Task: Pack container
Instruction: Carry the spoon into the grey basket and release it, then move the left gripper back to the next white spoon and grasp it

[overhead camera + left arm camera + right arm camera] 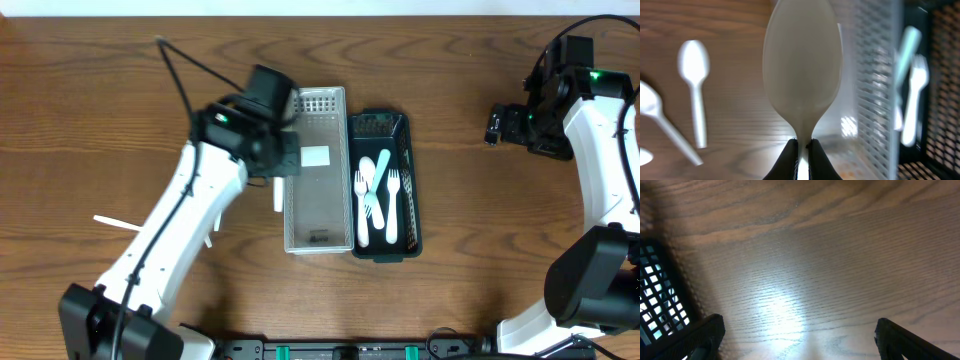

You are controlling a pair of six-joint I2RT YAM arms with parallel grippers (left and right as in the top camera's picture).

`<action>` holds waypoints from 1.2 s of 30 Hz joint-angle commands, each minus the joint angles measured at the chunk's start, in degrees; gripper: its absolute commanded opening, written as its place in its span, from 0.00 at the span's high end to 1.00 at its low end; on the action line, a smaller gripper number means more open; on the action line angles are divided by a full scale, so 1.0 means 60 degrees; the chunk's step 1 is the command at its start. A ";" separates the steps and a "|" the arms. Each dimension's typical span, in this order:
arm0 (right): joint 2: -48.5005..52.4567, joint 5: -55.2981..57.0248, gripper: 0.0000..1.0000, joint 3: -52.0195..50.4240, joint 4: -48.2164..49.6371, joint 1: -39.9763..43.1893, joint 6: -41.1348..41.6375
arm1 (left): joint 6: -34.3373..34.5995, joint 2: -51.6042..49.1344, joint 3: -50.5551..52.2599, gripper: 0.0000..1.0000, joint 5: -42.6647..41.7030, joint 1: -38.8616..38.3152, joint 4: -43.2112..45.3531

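The white plastic spoon [802, 65] hung pinched at its thin neck in the left end effector [801, 150], whose two dark fingertips [788, 159] were pressed together on it. The smooth, matte oval bowl pointed away from the wrist camera and filled the middle of that view. From overhead, the spoon [278, 196] showed as a narrow white strip just beside the left long wall of the white mesh basket [318, 238], outside it and above the surface [460, 260].

The white mesh basket was a rectangular tray with perforated walls, and it looked translucent and blurred in the left wrist view [875, 90]. Touching its right side stood the black mesh basket [417, 190], also rectangular with a lattice wall. It held several pieces of plastic cutlery lying lengthwise: white forks [393, 200], a white spoon [365, 168] and a pale blue piece [382, 168].

Loose white spoons [694, 75] lay on the surface to the left of the held spoon, one [662, 125] slanted; overhead, a slim white handle [118, 222] showed there, well apart from the baskets.

The surface was brown wood with a fine streaked grain. The right end effector [805, 340] hovered above it with its dark fingers [700, 335] spread wide and nothing between them. A corner of the black lattice [660, 290] showed at its left.
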State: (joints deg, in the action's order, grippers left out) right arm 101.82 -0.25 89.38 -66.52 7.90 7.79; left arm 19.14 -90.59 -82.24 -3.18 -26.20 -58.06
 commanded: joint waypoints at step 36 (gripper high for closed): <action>0.0076 -0.0036 0.01 -0.0033 0.0058 -0.0069 -0.0138 | -0.1956 -0.0739 -0.1016 0.10 0.0845 0.3249 -0.0820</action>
State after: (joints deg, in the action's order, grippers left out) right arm 101.82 -0.25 89.38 -66.32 7.90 7.77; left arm 9.41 -91.48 -91.00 1.30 -10.07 -63.55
